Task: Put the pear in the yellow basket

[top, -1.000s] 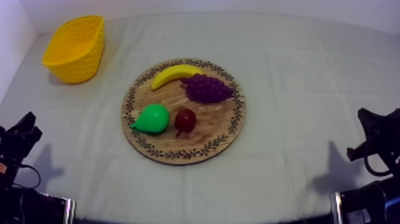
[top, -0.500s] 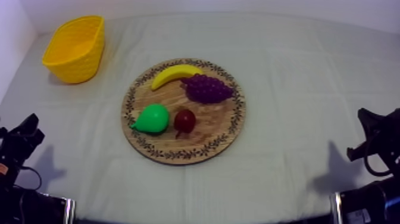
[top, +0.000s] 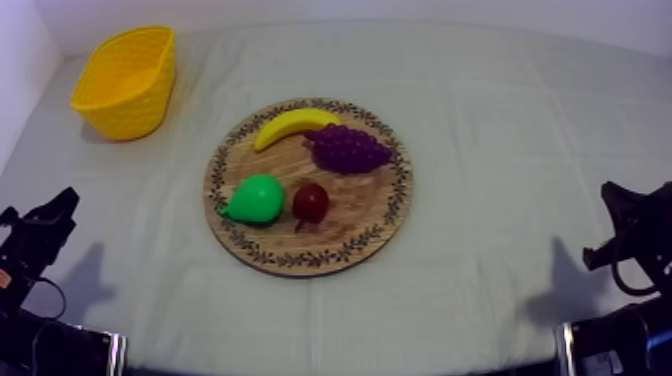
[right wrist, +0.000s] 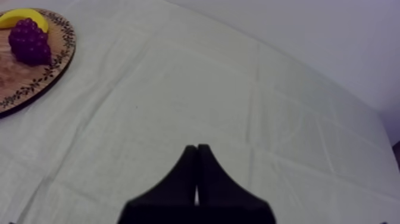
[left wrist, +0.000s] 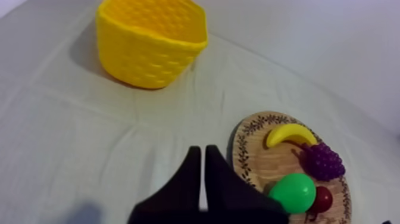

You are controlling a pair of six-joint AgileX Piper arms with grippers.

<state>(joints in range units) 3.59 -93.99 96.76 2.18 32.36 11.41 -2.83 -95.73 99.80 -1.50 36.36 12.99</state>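
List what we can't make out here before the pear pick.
- Floor of the yellow basket: left wrist view, hidden by its near wall.
- The small red fruit: left wrist view, partly behind the pear.
- The wooden board: right wrist view, cut off by the edge; left wrist view, near rim behind the left gripper.

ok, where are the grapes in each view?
Top view: grapes on the wooden board, far half, right of the banana.
Left wrist view: grapes beside the banana, beyond the pear.
Right wrist view: grapes near the board's rim, beside the banana.
Shared landmark: the banana.
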